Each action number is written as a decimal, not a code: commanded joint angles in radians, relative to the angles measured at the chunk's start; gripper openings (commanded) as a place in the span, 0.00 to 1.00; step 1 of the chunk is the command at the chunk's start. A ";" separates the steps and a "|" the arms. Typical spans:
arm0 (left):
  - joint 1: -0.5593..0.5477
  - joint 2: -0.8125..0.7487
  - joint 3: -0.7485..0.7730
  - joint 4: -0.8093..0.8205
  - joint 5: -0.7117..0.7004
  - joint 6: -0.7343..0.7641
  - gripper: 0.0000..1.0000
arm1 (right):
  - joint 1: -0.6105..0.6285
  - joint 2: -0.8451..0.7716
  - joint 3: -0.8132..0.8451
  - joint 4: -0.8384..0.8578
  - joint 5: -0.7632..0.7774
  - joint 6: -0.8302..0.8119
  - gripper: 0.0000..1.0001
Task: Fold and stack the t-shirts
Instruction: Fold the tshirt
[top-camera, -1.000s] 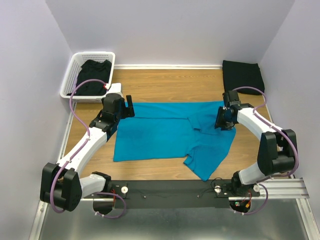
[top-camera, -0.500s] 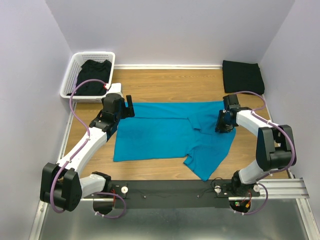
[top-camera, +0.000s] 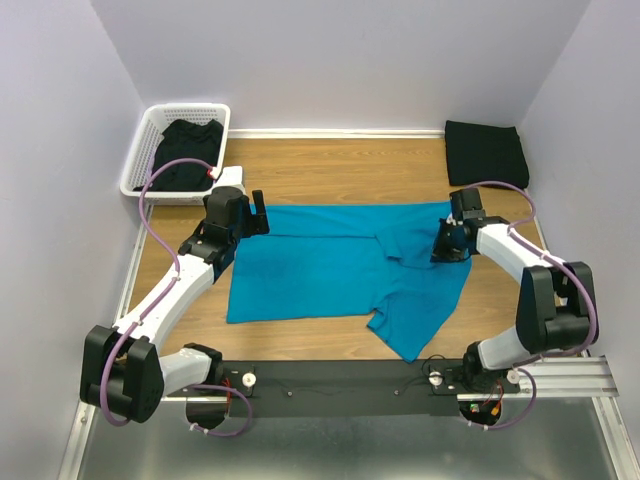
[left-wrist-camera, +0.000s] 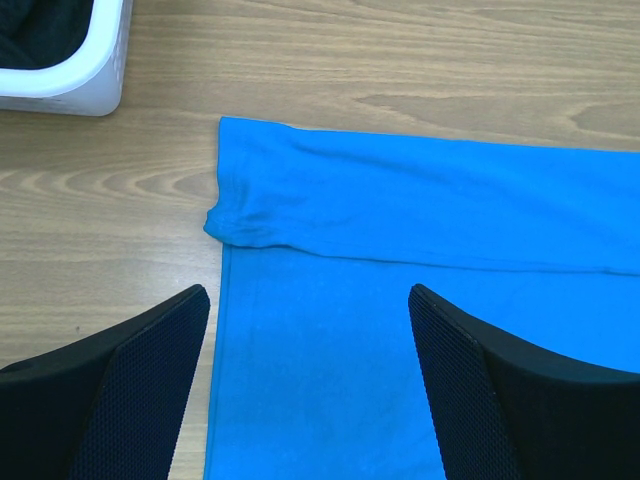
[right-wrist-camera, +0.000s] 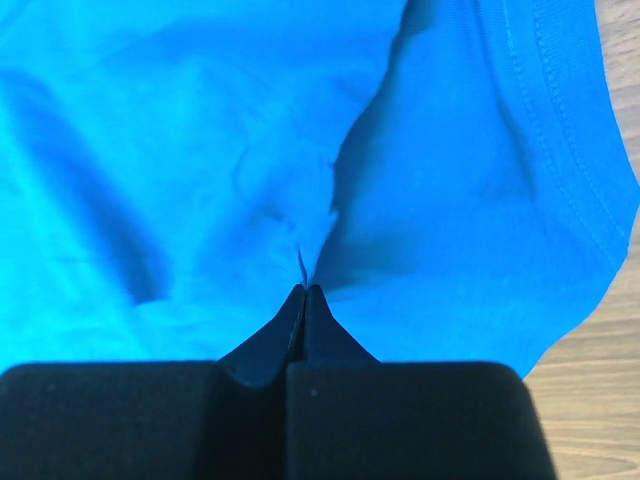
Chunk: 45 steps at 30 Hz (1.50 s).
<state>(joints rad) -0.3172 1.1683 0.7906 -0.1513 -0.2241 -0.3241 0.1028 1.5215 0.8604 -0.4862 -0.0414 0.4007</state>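
Mid-table lay bright teal-blue fabric t-shirt (top-camera: 330, 270), one fold in. Clamped on its cloth: right gripper (right-wrist-camera: 303, 292); left gripper (left-wrist-camera: 305, 300) gaped over opposite edge (apparently clear of cloth). Done: folded black fabric t-shirt (top-camera: 485, 152), far right. Black clothing (top-camera: 185, 150) waited in white plastic lattice basket (top-camera: 140, 172).

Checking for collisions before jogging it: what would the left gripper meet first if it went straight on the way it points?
Probably the bright teal-blue fabric t-shirt, just by its folded-over edge; one finger of the open left gripper hangs over the wooden table instead. Height is unclear.

One teal-blue t-shirt (top-camera: 330, 265), two black t-shirts (top-camera: 486, 152) (top-camera: 185, 150), one white basket (top-camera: 165, 193) and two robot arms (top-camera: 170, 290) (top-camera: 520, 255).
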 joint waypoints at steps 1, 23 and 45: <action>0.000 -0.007 0.001 0.013 0.022 0.010 0.89 | -0.005 -0.066 0.009 -0.049 -0.029 0.027 0.01; 0.000 0.007 0.002 0.009 0.037 0.013 0.89 | -0.005 -0.132 -0.097 -0.121 -0.054 0.058 0.15; 0.000 0.007 0.012 -0.019 -0.069 -0.015 0.89 | 0.616 0.092 0.273 -0.173 0.489 -0.149 0.58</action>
<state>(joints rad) -0.3172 1.1748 0.7906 -0.1558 -0.2260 -0.3256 0.6250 1.5162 1.0687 -0.6308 0.2367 0.3122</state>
